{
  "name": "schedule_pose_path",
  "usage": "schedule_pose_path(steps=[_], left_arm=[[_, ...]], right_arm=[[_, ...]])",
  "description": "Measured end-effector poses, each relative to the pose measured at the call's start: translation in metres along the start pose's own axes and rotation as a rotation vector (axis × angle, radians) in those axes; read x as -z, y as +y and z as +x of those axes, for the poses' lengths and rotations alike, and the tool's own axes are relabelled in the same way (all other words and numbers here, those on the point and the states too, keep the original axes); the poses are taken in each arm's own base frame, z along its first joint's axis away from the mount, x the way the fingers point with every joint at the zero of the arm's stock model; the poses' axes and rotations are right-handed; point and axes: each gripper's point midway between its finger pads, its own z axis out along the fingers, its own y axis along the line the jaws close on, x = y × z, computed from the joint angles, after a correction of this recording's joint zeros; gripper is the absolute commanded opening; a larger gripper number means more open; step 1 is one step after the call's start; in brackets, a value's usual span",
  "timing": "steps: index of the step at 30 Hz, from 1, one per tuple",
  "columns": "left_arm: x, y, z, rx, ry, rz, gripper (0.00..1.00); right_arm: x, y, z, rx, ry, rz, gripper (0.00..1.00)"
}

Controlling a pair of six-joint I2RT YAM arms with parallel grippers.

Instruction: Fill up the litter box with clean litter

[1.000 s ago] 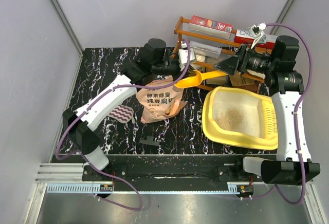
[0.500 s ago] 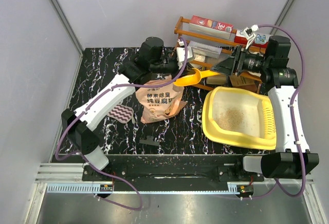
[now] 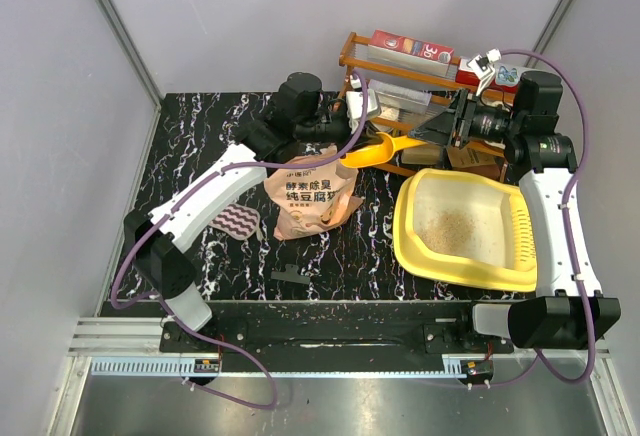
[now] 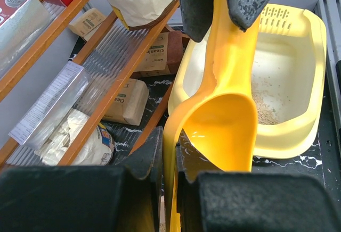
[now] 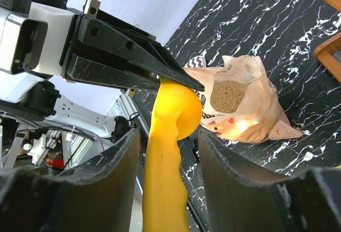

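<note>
Both arms stretch forward and bend inward, meeting tip to tip. The left gripper (image 5: 178, 80) pinches the scoop (image 5: 173, 112) by its bowl rim. The right gripper (image 5: 168, 141) straddles the handle, jaws apart.

yellow litter box (image 3: 460, 269), peach-orange bag (image 3: 310, 201), black white-veined table (image 3: 200, 126)

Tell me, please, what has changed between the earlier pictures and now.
The right gripper slid left along the handle of the yellow scoop, toward the left gripper. Its jaws now straddle the handle with gaps either side, not yet gripping. Unchanged: the left gripper stays shut on the scoop's bowl end, and the litter box and the open litter bag lie where they were.
</note>
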Motion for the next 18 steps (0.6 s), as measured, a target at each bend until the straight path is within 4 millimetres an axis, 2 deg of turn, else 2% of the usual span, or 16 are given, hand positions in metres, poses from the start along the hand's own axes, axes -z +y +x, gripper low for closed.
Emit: schedule_pose_path(steps=[8, 14, 16, 17, 18], left_arm=[[-0.0007, 0.0036, -0.0005, -0.006, 0.002, -0.023, 0.0], [-0.0012, 0.0047, -0.0015, -0.01, -0.001, -0.029, 0.0], [-0.0011, 0.0042, -0.0014, -0.005, -0.001, -0.027, 0.0], [-0.0011, 0.0044, -0.0013, -0.006, 0.0, -0.028, 0.05], [-0.0011, 0.0045, -0.0013, -0.007, 0.0, -0.029, 0.16]], right_arm=[[0.0, 0.0025, 0.0021, -0.009, 0.003, -0.005, 0.53], [0.0013, 0.0053, 0.0022, 0.002, 0.001, -0.008, 0.17], [0.0014, 0.006, 0.0028, 0.007, 0.003, -0.014, 0.0], [0.0014, 0.006, 0.0029, 0.009, 0.004, -0.014, 0.0], [0.0014, 0.006, 0.0031, 0.01, 0.004, -0.014, 0.0]])
